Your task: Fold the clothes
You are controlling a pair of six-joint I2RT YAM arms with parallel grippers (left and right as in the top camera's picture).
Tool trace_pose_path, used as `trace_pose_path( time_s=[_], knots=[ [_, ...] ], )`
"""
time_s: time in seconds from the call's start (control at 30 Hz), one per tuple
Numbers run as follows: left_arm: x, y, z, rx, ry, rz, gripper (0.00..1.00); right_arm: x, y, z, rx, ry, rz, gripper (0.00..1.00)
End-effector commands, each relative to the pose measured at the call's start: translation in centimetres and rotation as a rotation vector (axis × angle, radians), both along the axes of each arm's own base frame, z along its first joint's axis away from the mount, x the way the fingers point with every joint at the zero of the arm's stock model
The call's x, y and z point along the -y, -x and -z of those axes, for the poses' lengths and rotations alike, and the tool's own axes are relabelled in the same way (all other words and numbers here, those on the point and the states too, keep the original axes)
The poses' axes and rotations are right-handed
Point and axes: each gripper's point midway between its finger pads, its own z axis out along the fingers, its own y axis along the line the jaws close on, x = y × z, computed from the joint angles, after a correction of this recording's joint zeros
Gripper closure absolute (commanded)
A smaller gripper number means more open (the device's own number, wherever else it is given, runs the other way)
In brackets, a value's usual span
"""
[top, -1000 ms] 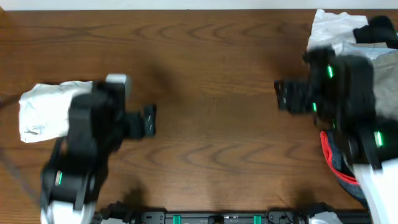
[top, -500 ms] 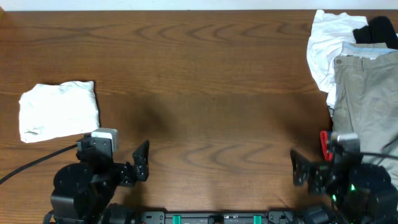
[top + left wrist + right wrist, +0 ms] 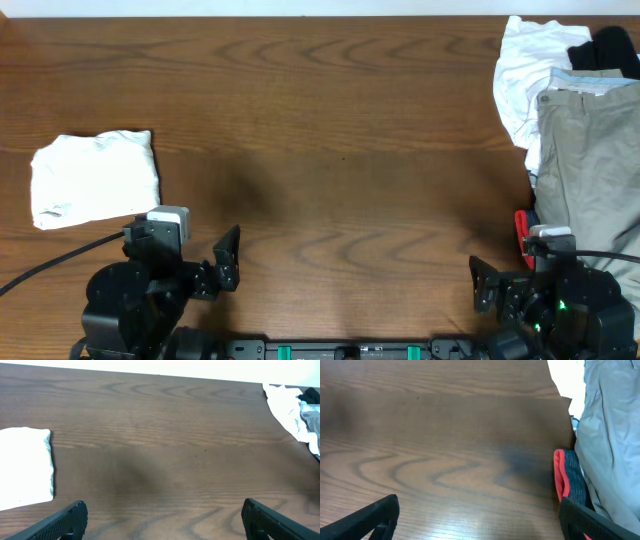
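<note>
A folded white garment [image 3: 95, 178] lies flat at the table's left; it also shows in the left wrist view [image 3: 25, 467]. At the right edge lies a pile: a crumpled white garment [image 3: 522, 70], khaki trousers [image 3: 590, 160], a black piece [image 3: 610, 45] and a dark garment with a red edge [image 3: 522, 232]. My left gripper [image 3: 230, 258] is open and empty near the front edge, its fingers [image 3: 65, 520] wide apart over bare wood. My right gripper [image 3: 482, 287] is open and empty, just left of the red-edged garment [image 3: 567, 477] and the trousers [image 3: 610, 435].
The brown wooden table [image 3: 340, 150] stretches between the folded garment and the pile. The arms' bases and a black rail [image 3: 340, 350] sit along the front edge. A cable [image 3: 50, 265] runs left from the left arm.
Both arms have pulled back from mid-table to the front edge. The left arm no longer covers the folded white garment; the right arm still covers the pile's front part.
</note>
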Motion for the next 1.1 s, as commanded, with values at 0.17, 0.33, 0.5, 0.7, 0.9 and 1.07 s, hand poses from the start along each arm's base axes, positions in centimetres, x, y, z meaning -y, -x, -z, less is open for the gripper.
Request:
trace_pose_path(
  time_s=[0.17,0.33,0.5,0.7,0.9,1.07],
  knots=[
    [-0.2,0.0,0.1,0.006,-0.019,0.001,0.02,1.7,1.4,-1.2,0.124,-0.044,0.096,0.01],
    [-0.2,0.0,0.1,0.006,-0.019,0.001,0.02,2.6,1.6,-1.9,0.321,-0.044,0.126,0.01],
    [-0.2,0.0,0.1,0.006,-0.019,0.001,0.02,2.8,-0.4,-1.2,0.433,-0.037,0.148,0.01],
    [-0.2,0.0,0.1,0.006,-0.019,0.001,0.02,2.3,-4.6,-1.0,0.588,0.072,0.092,0.01],
    [-0.2,0.0,0.1,0.006,-0.019,0.001,0.02,1.9,-7.8,1.5,0.675,0.171,0.054,0.01],
    [-0.2,0.0,0.1,0.006,-0.019,0.001,0.02,1.8,-8.6,6.0,0.583,0.185,0.043,0.01]
  ],
)
